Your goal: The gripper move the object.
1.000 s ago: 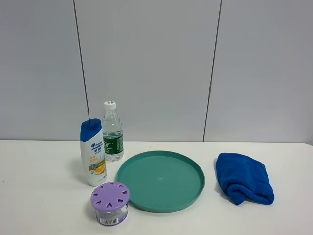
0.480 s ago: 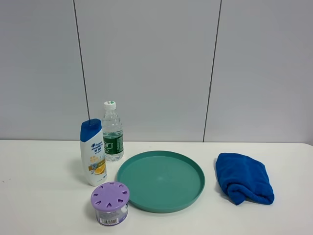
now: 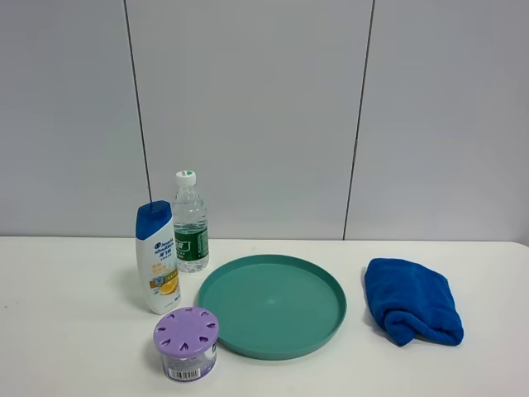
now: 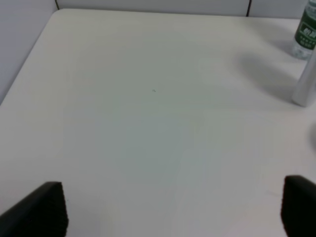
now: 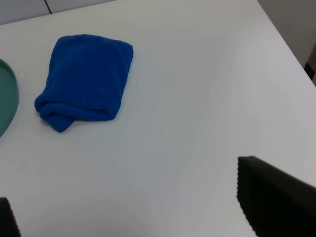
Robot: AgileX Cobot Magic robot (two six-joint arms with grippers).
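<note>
The white shampoo bottle (image 3: 157, 259) with a blue cap and blue and orange label stands upright on the white table (image 3: 66, 331), left of centre. Its white side shows at the edge of the left wrist view (image 4: 306, 84). Neither gripper shows in the exterior high view. The left gripper (image 4: 170, 212) is open and empty over bare table, apart from the bottle. The right gripper (image 5: 143, 212) is open and empty over bare table, near the blue cloth (image 5: 86, 81).
A clear water bottle (image 3: 190, 223) with a green label stands just behind the shampoo bottle and also shows in the left wrist view (image 4: 307, 32). A teal plate (image 3: 331, 281) lies in the middle, a purple-lidded jar (image 3: 186, 342) in front, and the blue cloth (image 3: 411, 300) to the right.
</note>
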